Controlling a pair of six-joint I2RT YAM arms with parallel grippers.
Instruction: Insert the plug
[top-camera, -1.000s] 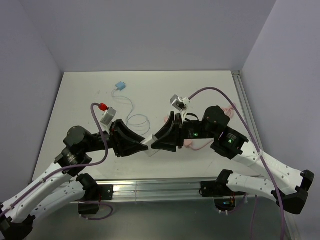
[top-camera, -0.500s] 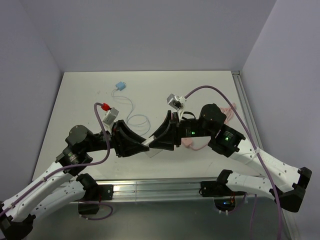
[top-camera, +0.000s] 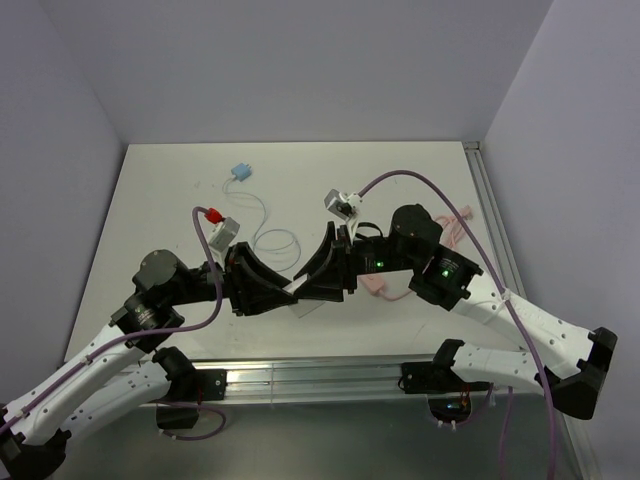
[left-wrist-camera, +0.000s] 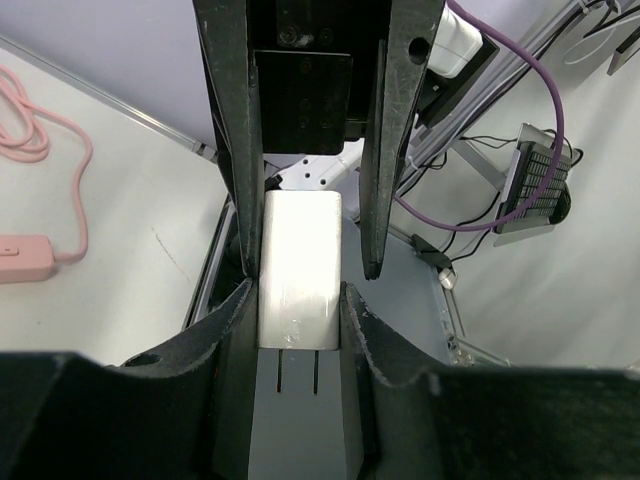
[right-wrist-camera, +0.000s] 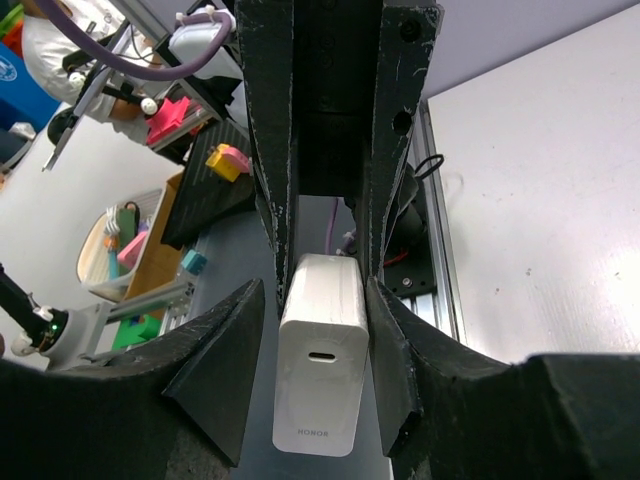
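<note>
**A:** How are the arms set?

**B:** The left arm (top-camera: 100, 370) and the right arm (top-camera: 520, 320) both reach inward, well above the table, elbows bent. Their wrists are turned toward each other, so the two grippers meet tip to tip.

**A:** What about the left gripper (left-wrist-camera: 297, 300)?

**B:** Its fingers (left-wrist-camera: 235, 330) press on both sides of a white charger (left-wrist-camera: 300, 250), which is clamped between them.

**A:** And the right gripper (right-wrist-camera: 317, 290)?

**B:** It sits straight ahead of the left fingertips, facing them, and its fingers straddle the far end of the same charger. One finger lies against it and the other stands just off, leaving a thin gap, so the jaws are slightly parted.

**A:** Are the two pairs lined up?

**B:** Yes, both pairs of fingers lie in the same plane.
</note>
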